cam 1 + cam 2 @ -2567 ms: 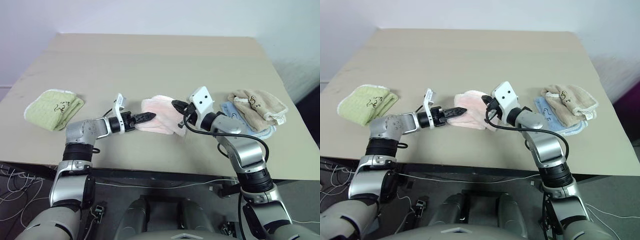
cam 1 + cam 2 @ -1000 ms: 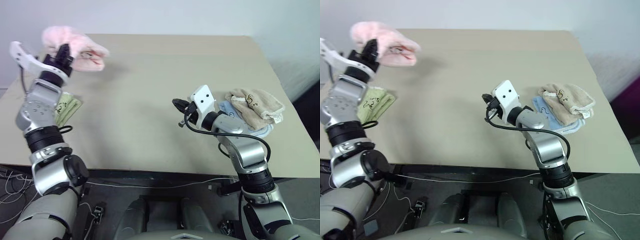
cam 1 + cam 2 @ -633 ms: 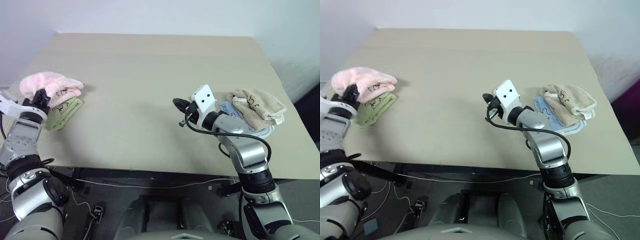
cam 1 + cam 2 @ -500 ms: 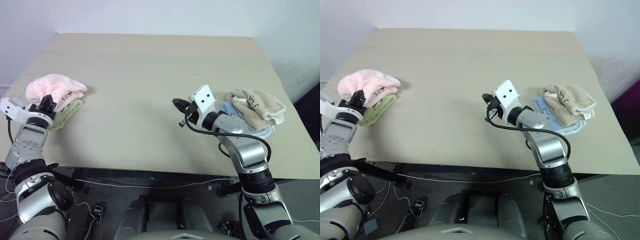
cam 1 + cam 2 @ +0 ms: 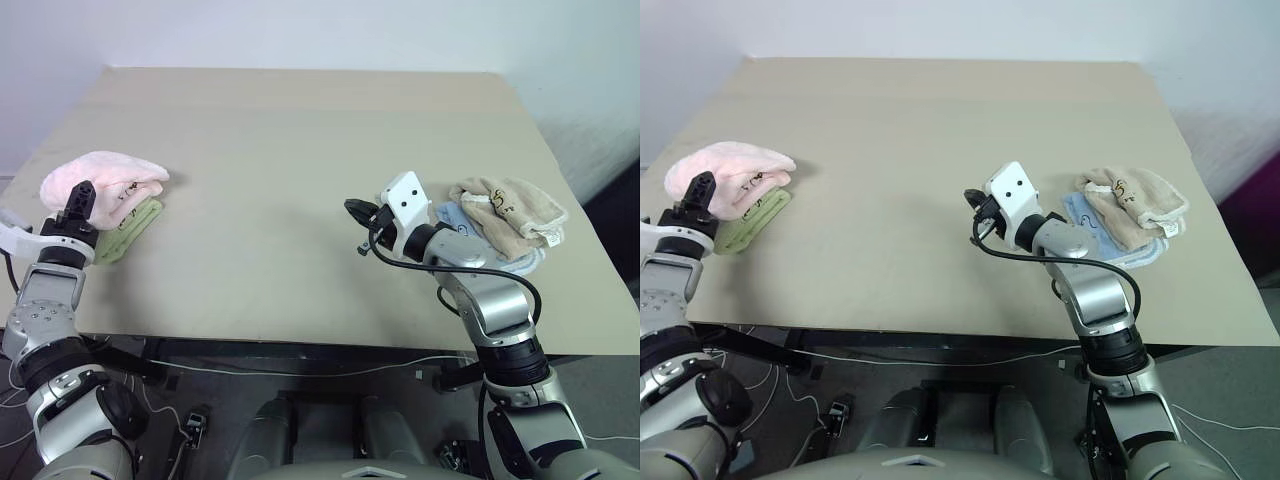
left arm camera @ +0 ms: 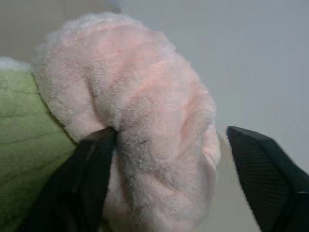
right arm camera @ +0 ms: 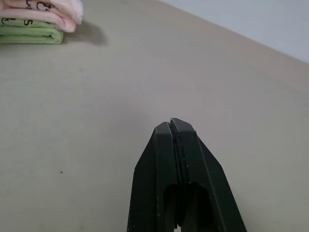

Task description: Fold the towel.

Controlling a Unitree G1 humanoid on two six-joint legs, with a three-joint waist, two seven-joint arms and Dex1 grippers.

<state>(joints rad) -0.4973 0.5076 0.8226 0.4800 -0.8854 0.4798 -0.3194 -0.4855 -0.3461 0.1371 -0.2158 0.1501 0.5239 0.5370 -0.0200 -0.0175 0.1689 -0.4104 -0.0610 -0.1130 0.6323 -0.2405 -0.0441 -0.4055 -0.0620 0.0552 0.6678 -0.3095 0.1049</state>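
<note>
The towel (image 5: 108,181) is a pale pink, fluffy terry bundle, folded into a rounded pad with small dark embroidery on its near side. It lies at the far left of the table (image 5: 300,130), stacked on top of a light green towel (image 5: 135,225), also folded flat, whose edge sticks out under it on the near right side.

The left gripper (image 5: 80,200) sits at the near left end of the pink bundle. In the left wrist view its two black fingers (image 6: 91,179) stand wide apart, one pressed against the plush pile and the other clear of the cloth on the opposite side, so the jaws are spread rather than pinching.

The right gripper (image 5: 356,210) hovers over the bare middle of the table, well apart from every towel. In the right wrist view its ribbed black fingers (image 7: 164,159) are pressed together with nothing between them.

On the right side of the table lies a second stack: a beige tan towel (image 5: 510,208), loosely folded and looped in texture, on a light blue towel (image 5: 462,222).

That makes four towels in two stacks of two. The table top is smooth, matte and beige, and no container stands on it.
</note>
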